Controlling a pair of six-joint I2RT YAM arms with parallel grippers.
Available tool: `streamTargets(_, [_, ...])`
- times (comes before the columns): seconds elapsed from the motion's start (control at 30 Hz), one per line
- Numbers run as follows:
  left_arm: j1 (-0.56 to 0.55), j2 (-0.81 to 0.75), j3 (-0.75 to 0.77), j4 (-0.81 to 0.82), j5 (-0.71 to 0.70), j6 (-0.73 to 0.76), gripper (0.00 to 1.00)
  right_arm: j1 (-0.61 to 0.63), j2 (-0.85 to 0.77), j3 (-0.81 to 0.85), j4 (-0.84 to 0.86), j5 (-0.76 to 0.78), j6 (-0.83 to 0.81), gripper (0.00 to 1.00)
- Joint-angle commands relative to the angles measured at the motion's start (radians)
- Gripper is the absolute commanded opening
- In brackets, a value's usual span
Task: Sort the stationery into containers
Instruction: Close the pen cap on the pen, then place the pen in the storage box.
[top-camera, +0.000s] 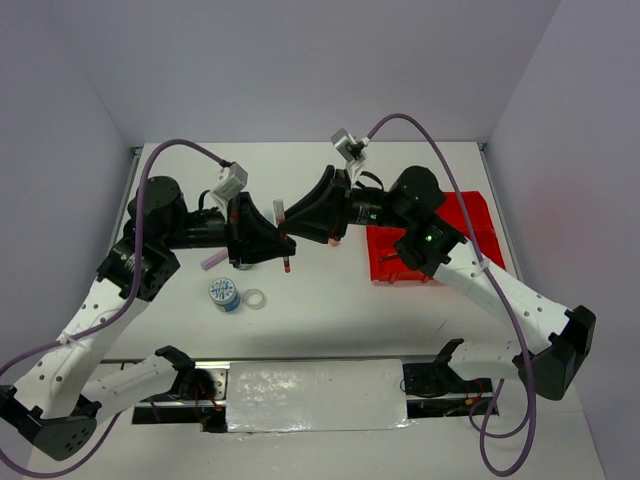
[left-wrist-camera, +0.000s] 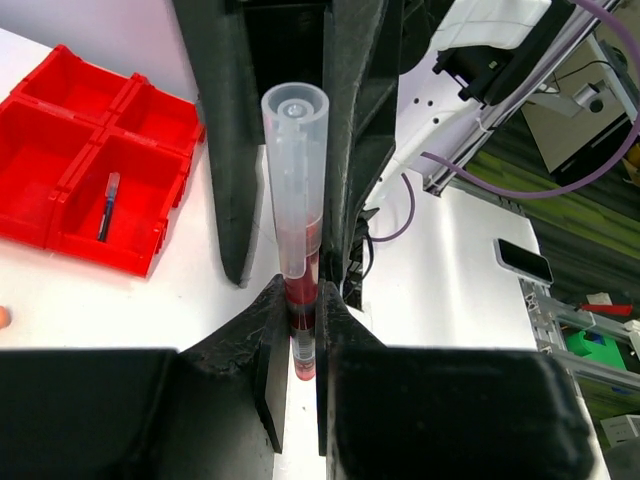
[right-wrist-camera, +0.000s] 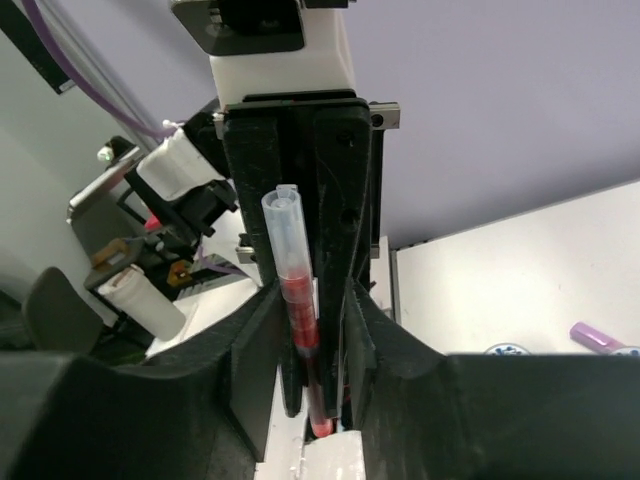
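Over the middle of the table my two grippers meet nose to nose. My left gripper (top-camera: 278, 240) (left-wrist-camera: 299, 325) is shut on the lower end of a thin red pen (top-camera: 285, 243) (left-wrist-camera: 297, 290) with a clear cap. My right gripper (top-camera: 297, 226) (right-wrist-camera: 308, 345) straddles the same pen (right-wrist-camera: 299, 300). In the right wrist view its fingers (left-wrist-camera: 225, 150) flank the red body below the cap. The red four-compartment bin (top-camera: 475, 222) (left-wrist-camera: 60, 170) lies to the right, and a blue pen (left-wrist-camera: 107, 205) lies in one compartment.
A lilac marker (top-camera: 213, 261) (right-wrist-camera: 600, 337), a blue-white patterned tub and a small clear tape ring (top-camera: 255, 298) lie on the table left of centre. An orange marker end (left-wrist-camera: 3, 317) shows beside the bin. White walls close the back and sides.
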Motion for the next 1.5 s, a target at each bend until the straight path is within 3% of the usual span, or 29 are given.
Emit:
streamTargets(0.0, [-0.006, -0.007, 0.018, 0.049, 0.019, 0.003, 0.0, -0.005, 0.02, 0.008, 0.033, -0.023, 0.001, 0.39])
streamTargets(0.07, [-0.004, 0.003, 0.02, 0.066, 0.017, -0.007, 0.0, -0.003, 0.023, -0.004, 0.025, -0.025, -0.005, 0.4])
streamTargets(0.13, [-0.006, 0.02, 0.032, 0.066, 0.013, -0.014, 0.0, -0.003, 0.025, -0.021, 0.024, -0.016, -0.011, 0.34])
streamTargets(0.27, [-0.006, 0.051, 0.058, 0.054, -0.004, -0.017, 0.06, -0.003, 0.028, -0.055, 0.016, 0.03, -0.018, 0.0])
streamTargets(0.37, [-0.006, 0.066, 0.061, 0.046, -0.021, -0.012, 0.13, -0.015, 0.01, -0.101, 0.034, 0.104, -0.015, 0.0])
streamTargets(0.47, [-0.006, 0.075, 0.051, 0.029, -0.081, -0.001, 0.5, -0.049, -0.028, -0.152, 0.064, 0.185, 0.021, 0.0])
streamTargets(0.5, [-0.006, 0.085, 0.048, 0.008, -0.117, 0.003, 0.7, -0.069, -0.041, -0.165, 0.048, 0.223, 0.031, 0.0])
streamTargets(0.53, [-0.006, 0.094, 0.051, -0.009, -0.145, 0.009, 0.82, -0.08, -0.053, -0.17, -0.011, 0.274, 0.034, 0.0])
streamTargets(0.57, [-0.004, 0.103, 0.057, -0.028, -0.176, 0.016, 0.99, -0.089, -0.081, -0.17, -0.068, 0.409, 0.038, 0.0])
streamTargets(0.7, [-0.004, 0.178, 0.126, -0.214, -0.448, 0.045, 0.99, -0.182, -0.208, -0.19, -0.371, 0.735, 0.104, 0.0])
streamTargets(0.8, [-0.001, 0.207, 0.14, -0.279, -0.576, 0.04, 0.99, -0.257, -0.288, -0.29, -0.378, 0.748, 0.136, 0.0])
streamTargets(0.93, [0.048, 0.241, 0.149, -0.327, -0.877, -0.047, 0.99, -0.343, -0.36, -0.267, -0.652, 0.891, 0.19, 0.0])
streamTargets(1.03, [0.131, 0.336, 0.237, -0.379, -0.952, -0.124, 0.99, -0.368, -0.404, -0.27, -0.742, 0.906, 0.213, 0.0])
streamTargets(1.3, [0.166, 0.496, 0.445, -0.616, -1.153, -0.133, 0.99, -0.465, -0.437, -0.296, -0.837, 0.891, 0.271, 0.0])
streamTargets(1.47, [0.174, 0.497, 0.361, -0.609, -1.149, -0.029, 0.98, -0.515, -0.377, -0.336, -0.763, 0.871, 0.284, 0.0])
